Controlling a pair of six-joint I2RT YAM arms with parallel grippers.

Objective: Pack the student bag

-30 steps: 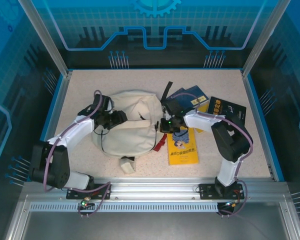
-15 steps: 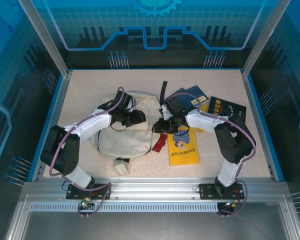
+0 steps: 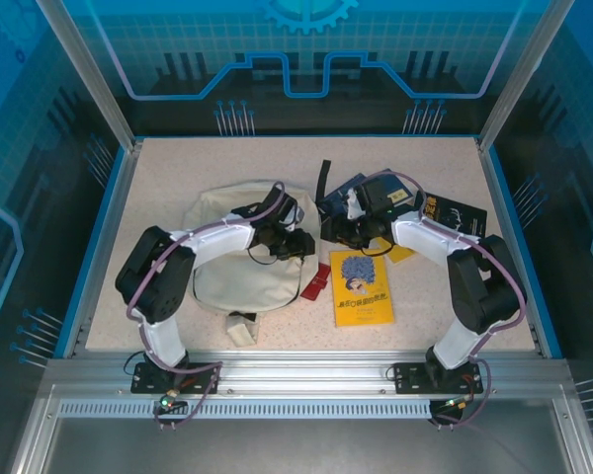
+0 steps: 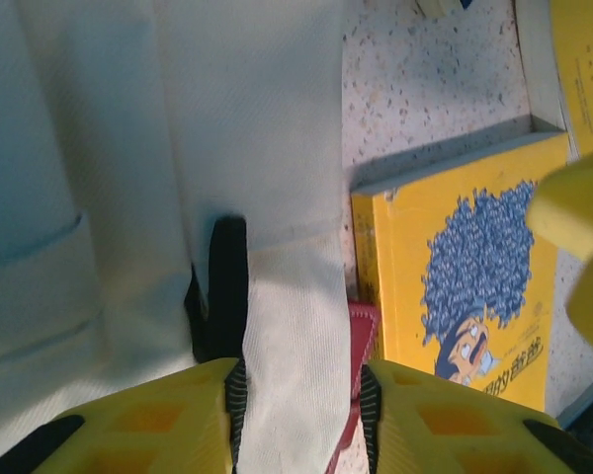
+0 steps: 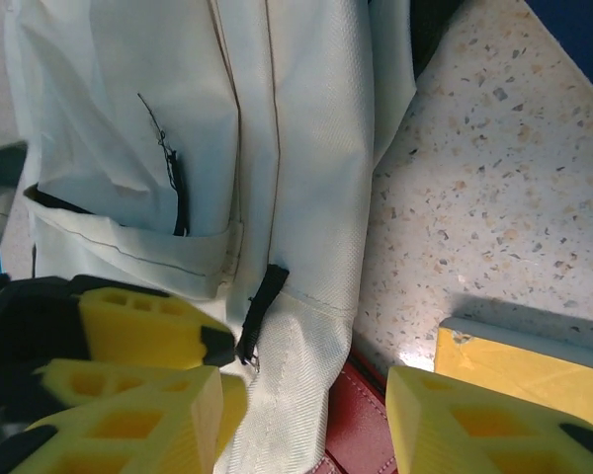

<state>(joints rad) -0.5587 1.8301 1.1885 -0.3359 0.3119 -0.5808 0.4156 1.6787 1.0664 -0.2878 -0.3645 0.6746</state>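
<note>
A speckled beige table (image 3: 178, 168) with a blue rim is sitting inside a blue-lit glass booth. A yellow book (image 3: 361, 286) is lying flat near the middle, its cover showing a cartoon figure with bushy blue hair. A small red thing (image 3: 316, 281), perhaps a wallet since it is too blurred to tell, is lying just beside the book's left edge. Farther back, dark blue books (image 3: 344, 193) are overlapping each other, and a black book (image 3: 460, 217) with yellow lettering is resting to their right.
</note>
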